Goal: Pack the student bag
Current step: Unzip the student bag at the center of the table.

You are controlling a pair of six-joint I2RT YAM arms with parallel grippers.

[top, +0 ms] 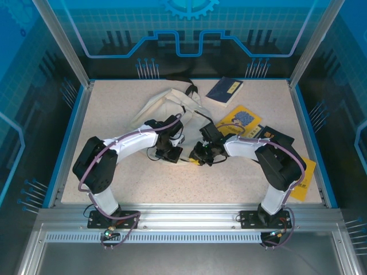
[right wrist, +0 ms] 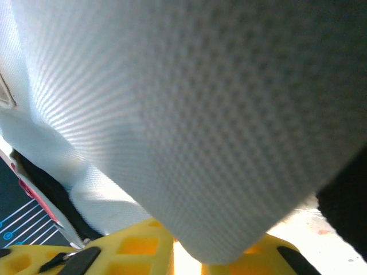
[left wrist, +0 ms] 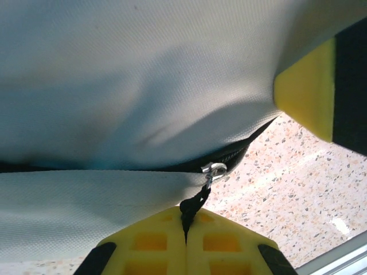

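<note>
Overhead view bright, sharp; student bag (right wrist: 189, 114) blurred, shadowed in wrist views.

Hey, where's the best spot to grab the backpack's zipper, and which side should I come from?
Pinch the black cord pull hanging from the silver ring on the zipper of the student bag. It sticks out clear of the slack fabric, so come from the open table side, facing the bag, pads closing across the cord, as the left gripper grips it.

Speckled beige tabletop (top: 114, 109), blue rim, glowing blue patterned wall panels (top: 189, 26), aluminium frame posts (top: 63, 40)
</note>
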